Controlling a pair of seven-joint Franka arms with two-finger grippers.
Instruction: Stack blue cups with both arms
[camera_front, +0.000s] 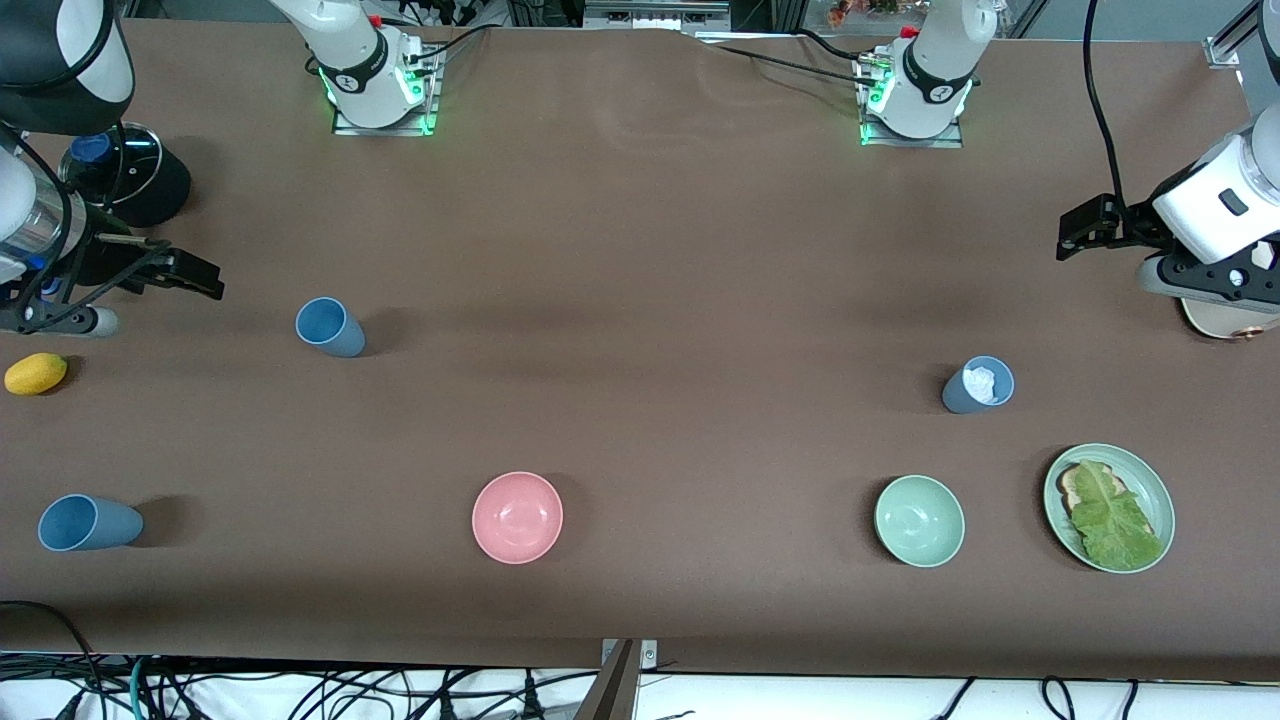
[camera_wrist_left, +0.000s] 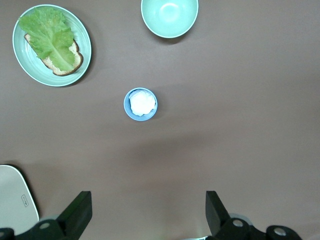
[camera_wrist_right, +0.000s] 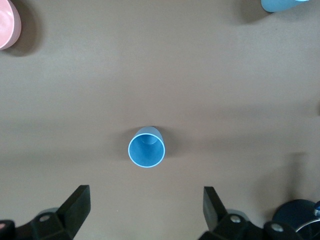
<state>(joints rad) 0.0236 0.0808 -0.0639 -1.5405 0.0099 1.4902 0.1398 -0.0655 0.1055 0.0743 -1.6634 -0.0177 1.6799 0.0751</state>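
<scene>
Covering the whole table (camera_front: 640, 250) was a brown cloth. Three blue cups stood well apart: one (camera_front: 330, 327) near the spread right gripper (camera_front: 195, 278), one (camera_front: 88, 523) nearer the camera, one (camera_front: 978, 385) holding white paper near the spread left gripper (camera_front: 1075, 235).

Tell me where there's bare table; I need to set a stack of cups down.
Widest bare patch: mid-table, between the empty blue cup, the stuffed blue cup and the pink bowl. It is crowded around the green bowl and plate.
</scene>
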